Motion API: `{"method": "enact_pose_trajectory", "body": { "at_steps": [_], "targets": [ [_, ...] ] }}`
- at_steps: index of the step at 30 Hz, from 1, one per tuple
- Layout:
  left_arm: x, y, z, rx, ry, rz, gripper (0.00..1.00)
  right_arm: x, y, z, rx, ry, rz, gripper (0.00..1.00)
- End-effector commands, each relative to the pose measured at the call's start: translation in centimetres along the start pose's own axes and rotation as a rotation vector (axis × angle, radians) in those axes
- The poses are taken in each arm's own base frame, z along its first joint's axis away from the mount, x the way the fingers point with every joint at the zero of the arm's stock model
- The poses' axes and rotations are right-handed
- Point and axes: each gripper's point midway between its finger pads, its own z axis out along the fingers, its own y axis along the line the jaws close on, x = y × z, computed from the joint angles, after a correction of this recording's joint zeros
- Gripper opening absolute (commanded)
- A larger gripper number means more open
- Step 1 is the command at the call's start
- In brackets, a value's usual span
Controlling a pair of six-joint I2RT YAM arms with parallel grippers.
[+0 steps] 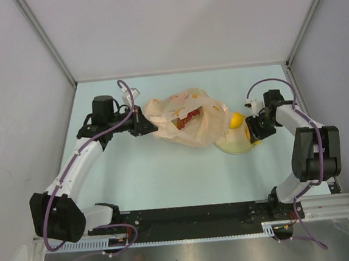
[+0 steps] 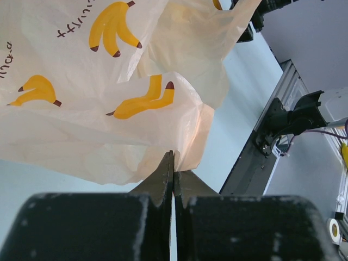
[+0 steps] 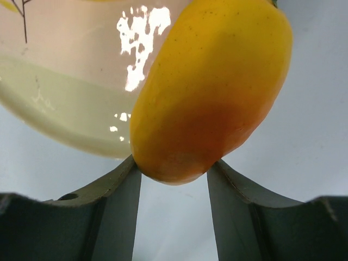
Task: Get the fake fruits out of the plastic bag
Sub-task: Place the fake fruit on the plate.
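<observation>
The peach plastic bag with banana prints lies crumpled mid-table, and something red shows through its mouth. My left gripper is at the bag's left end, jaws shut on a fold of the plastic bag, as the left wrist view shows for that gripper. In the right wrist view my right gripper is shut on a yellow-orange fake fruit, a fingertip touching each side, over the edge of the cream plate. From above, my right gripper is at the plate's right rim. A yellow lemon rests on the plate.
The plate sits right up against the bag's right side. Grey enclosure walls close in the table on the left, back and right. A black rail with the arm bases runs along the near edge.
</observation>
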Motion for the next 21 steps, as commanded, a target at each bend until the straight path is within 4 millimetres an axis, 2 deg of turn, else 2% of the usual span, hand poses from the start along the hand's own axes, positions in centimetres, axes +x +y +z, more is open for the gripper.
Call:
{"method": "enact_pose_trajectory", "body": {
  "at_steps": [1, 7, 11, 13, 14, 16, 19, 21],
  "targets": [
    [-0.4, -0.4, -0.5, -0.001, -0.020, 0.039, 0.00, -2.9, -1.3, 1.0, 0.094, -0.062, -0.075, 0.37],
    [-0.4, -0.3, -0.5, -0.003, -0.022, 0.040, 0.00, -3.5, -2.9, 1.8, 0.168, -0.051, -0.095, 0.47],
    [-0.3, -0.3, -0.5, -0.002, -0.020, 0.038, 0.00, -3.4, -3.2, 2.1, 0.181, -0.037, -0.093, 0.50],
    [-0.2, -0.2, -0.4, -0.002, -0.020, 0.036, 0.00, -3.4, -3.2, 2.2, 0.181, -0.038, -0.096, 0.56],
    [-0.2, -0.2, -0.4, 0.000, -0.021, 0.036, 0.00, -3.5, -3.2, 2.2, 0.181, -0.040, -0.096, 0.66],
    [-0.3, -0.2, -0.4, 0.001, -0.019, 0.035, 0.00, -4.0, -2.6, 1.8, 0.150, -0.064, -0.105, 0.82],
    [-0.1, -0.4, -0.4, 0.006, -0.014, 0.031, 0.00, -5.3, -0.9, -0.3, 0.082, -0.113, -0.093, 0.88],
    [0.2, -0.5, -0.6, 0.010, -0.006, 0.024, 0.00, -6.3, 0.4, -2.5, 0.035, -0.144, -0.071, 0.94]
  ]
}}
